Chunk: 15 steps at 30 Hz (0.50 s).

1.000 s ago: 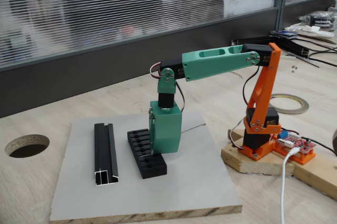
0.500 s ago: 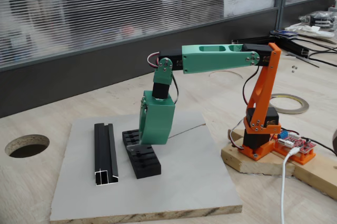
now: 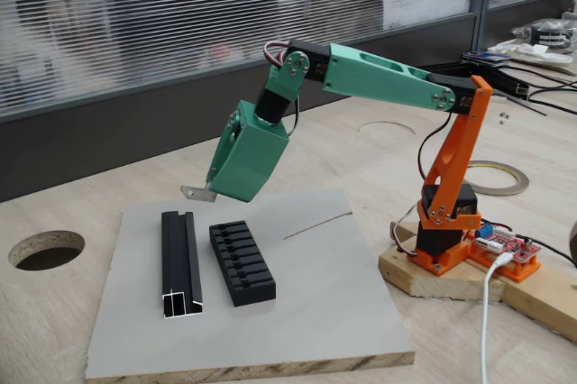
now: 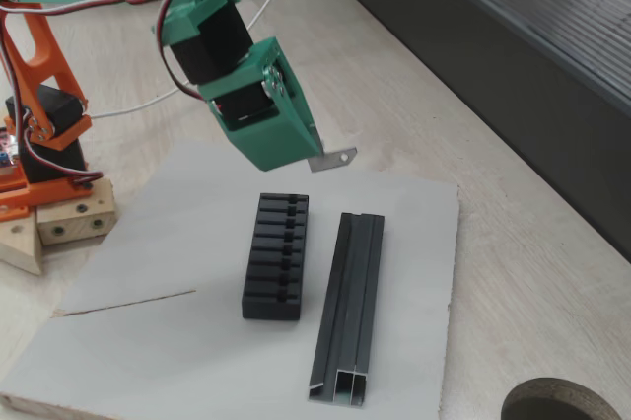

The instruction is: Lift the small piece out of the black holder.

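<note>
With the channel (image 3: 180, 263) and wire (image 3: 317, 223) lying clear on the board (image 3: 325, 312), my gripper (image 3: 216, 189) pinches the piece (image 3: 198, 193) mid-frame above the holder (image 3: 241, 262), its long axis level, pointing left.

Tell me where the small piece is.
In both fixed views the small piece sticks out of the raised gripper, in the air above the holder.
</note>
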Motion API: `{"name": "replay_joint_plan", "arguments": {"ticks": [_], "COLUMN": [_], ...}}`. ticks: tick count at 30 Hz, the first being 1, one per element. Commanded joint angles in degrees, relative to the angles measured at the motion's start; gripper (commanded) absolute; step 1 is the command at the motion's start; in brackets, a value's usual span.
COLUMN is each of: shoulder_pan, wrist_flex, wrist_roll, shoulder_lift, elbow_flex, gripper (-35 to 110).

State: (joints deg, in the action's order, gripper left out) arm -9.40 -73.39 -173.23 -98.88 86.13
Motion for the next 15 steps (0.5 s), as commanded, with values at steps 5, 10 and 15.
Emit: {"name": "replay_joint_plan", "arguments": {"ticks": [5,10,15], "shoulder_pan": [-0.53,-0.53,-0.53], "wrist_flex": [-1.58,-1.58,-1.32], "wrist_roll": [-1.23,-1.23,-1.23], "shoulder_lift": [-5.27,-5.36,-5.36], "elbow_flex": [-1.67,-1.76,-1.76], "gripper": [4,4,4]}}
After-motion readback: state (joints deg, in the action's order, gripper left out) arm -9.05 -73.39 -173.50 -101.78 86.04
